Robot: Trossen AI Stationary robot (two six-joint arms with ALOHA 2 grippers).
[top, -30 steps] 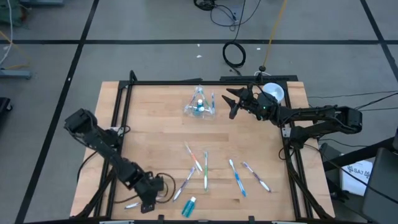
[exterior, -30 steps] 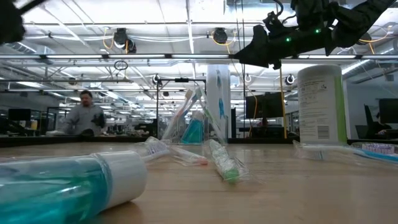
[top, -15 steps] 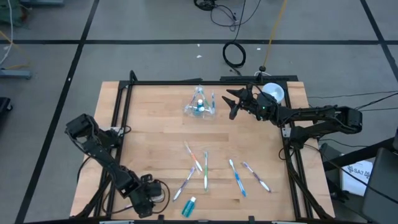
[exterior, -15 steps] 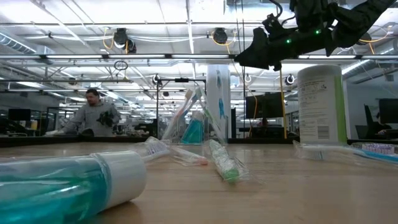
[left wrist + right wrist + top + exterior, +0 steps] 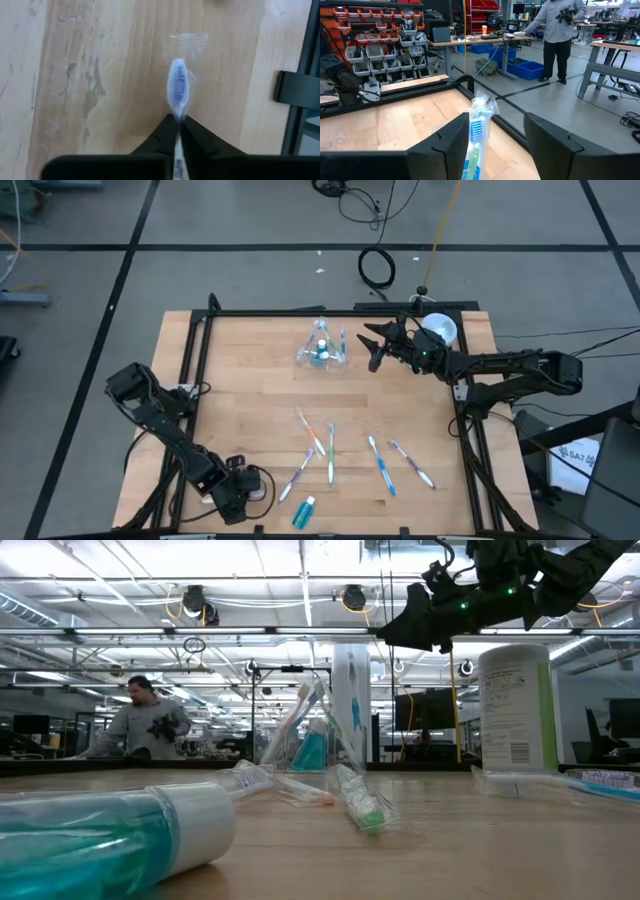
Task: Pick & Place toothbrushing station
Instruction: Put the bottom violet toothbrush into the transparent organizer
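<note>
My left gripper (image 5: pixel 232 500) is down at the table's near left corner, shut on a wrapped toothbrush (image 5: pixel 178 90) with a purple-blue head that lies on the wood. My right gripper (image 5: pixel 373 346) hangs open and level above the far side of the table. It is just right of the clear holder (image 5: pixel 322 346), in which toothbrushes and a blue tube stand. One wrapped brush (image 5: pixel 477 127) from the holder shows upright between the right fingers in the right wrist view. The high view shows a gap between that brush and the gripper. My left gripper pinches the toothbrush's neck (image 5: pixel 178 115), just behind the head, between its two fingertips (image 5: pixel 167 131). The fingers come steeply from above. The head sticks out beyond the tips and rests on the table in its clear wrapper. The handle runs back under the gripper, hidden.
Several wrapped toothbrushes (image 5: pixel 330 455) lie scattered across the near middle, and a small teal bottle (image 5: pixel 305 511) lies at the near edge. A white bottle (image 5: pixel 438 331) stands at the far right. A black frame (image 5: pixel 195 370) borders the table. A person (image 5: pixel 140 725) stands in the room behind.
My left gripper has sunk toward the near left corner onto the toothbrush and has shut on its neck. The brush still lies on the table.
</note>
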